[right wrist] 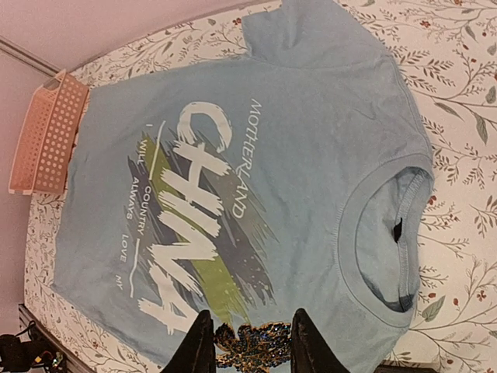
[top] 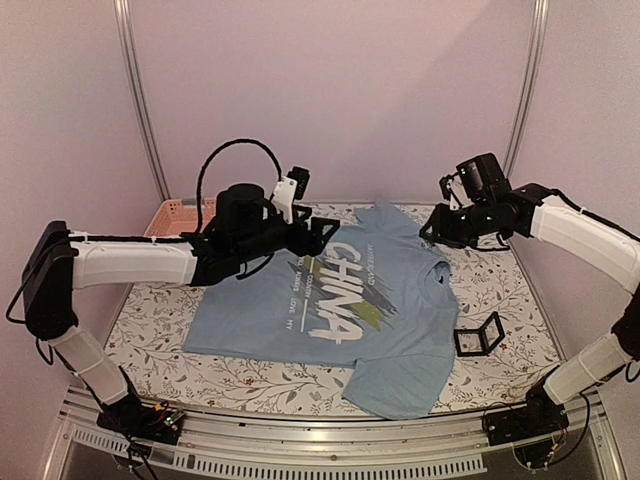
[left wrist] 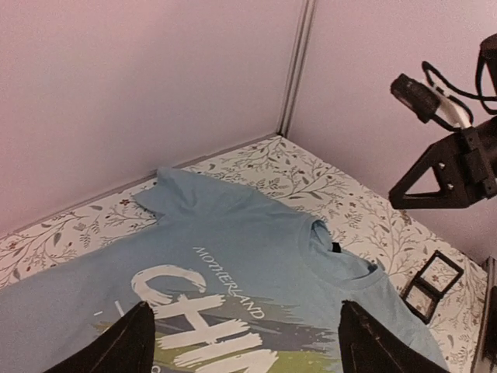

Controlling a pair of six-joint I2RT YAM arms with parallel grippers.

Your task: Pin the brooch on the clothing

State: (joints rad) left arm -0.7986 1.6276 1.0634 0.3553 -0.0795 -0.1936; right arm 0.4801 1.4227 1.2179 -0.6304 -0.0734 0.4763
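Note:
The light blue T-shirt (top: 330,300) with white "CHINA" print lies flat on the floral table; it also shows in the left wrist view (left wrist: 233,256) and the right wrist view (right wrist: 256,171). My right gripper (right wrist: 250,346) is shut on the brooch (right wrist: 252,347), a small glittery gold and blue flower-shaped cluster, held high above the shirt. In the top view the right gripper (top: 440,228) hovers over the shirt's far right sleeve. My left gripper (left wrist: 241,342) is open and empty above the print; in the top view it (top: 320,235) sits over the shirt's far edge.
A small black open-frame box (top: 480,336) stands on the table right of the shirt, also in the left wrist view (left wrist: 431,284). A pink plastic basket (top: 180,216) sits at the back left, also in the right wrist view (right wrist: 46,132).

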